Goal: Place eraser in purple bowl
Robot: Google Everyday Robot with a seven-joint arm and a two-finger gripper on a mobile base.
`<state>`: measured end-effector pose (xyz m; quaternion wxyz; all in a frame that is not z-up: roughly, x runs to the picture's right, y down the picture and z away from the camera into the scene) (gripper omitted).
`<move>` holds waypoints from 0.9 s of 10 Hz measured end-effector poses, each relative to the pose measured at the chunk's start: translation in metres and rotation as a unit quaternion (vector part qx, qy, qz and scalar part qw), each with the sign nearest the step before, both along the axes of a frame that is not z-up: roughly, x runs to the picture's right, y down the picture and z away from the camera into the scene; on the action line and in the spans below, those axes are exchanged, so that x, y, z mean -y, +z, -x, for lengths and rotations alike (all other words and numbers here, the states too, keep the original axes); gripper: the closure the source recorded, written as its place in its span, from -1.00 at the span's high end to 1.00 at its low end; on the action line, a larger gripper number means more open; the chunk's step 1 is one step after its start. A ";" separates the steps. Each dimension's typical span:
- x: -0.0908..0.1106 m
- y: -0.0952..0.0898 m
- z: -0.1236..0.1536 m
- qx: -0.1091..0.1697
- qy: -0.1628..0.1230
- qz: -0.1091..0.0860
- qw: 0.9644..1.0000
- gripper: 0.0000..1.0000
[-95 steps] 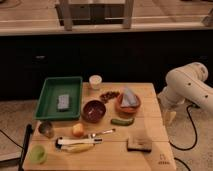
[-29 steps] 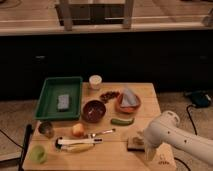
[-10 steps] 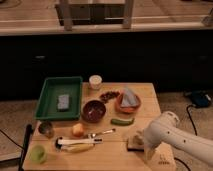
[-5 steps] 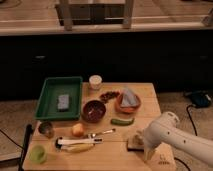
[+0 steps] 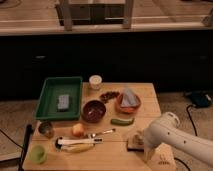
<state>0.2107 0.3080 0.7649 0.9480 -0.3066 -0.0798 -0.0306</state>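
My tool (image 5: 145, 149) is down at the near right corner of the tabletop (image 5: 146, 96), under the bend of my white arm, which hides most of it. Its jaws stand wide. The eraser (image 5: 132, 143) lies flat on the wood just left of the tool, half covered by my arm; I cannot tell whether the tool touches it. The purple bowl (image 5: 93, 111) sits well apart from it, near the middle of the tabletop and just right of the green tray (image 5: 50, 86), which holds a grey block (image 5: 63, 102). A small green vegetable (image 5: 122, 121) lies between bowl and eraser. An orange bowl (image 5: 128, 103) with a blue-grey cloth sits behind it.
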 end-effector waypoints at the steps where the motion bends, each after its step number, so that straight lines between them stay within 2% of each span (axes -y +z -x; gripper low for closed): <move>1: 0.000 0.000 0.000 -0.001 0.001 -0.001 1.000 0.51; 5: -0.001 0.001 0.000 -0.002 0.004 -0.002 1.000 0.50; 6: -0.001 0.001 0.000 -0.002 0.004 -0.002 1.000 0.43; 7: -0.002 0.000 -0.001 -0.002 0.004 -0.001 1.000 0.17; 9: -0.003 -0.001 -0.001 -0.003 0.004 -0.001 1.000 -0.13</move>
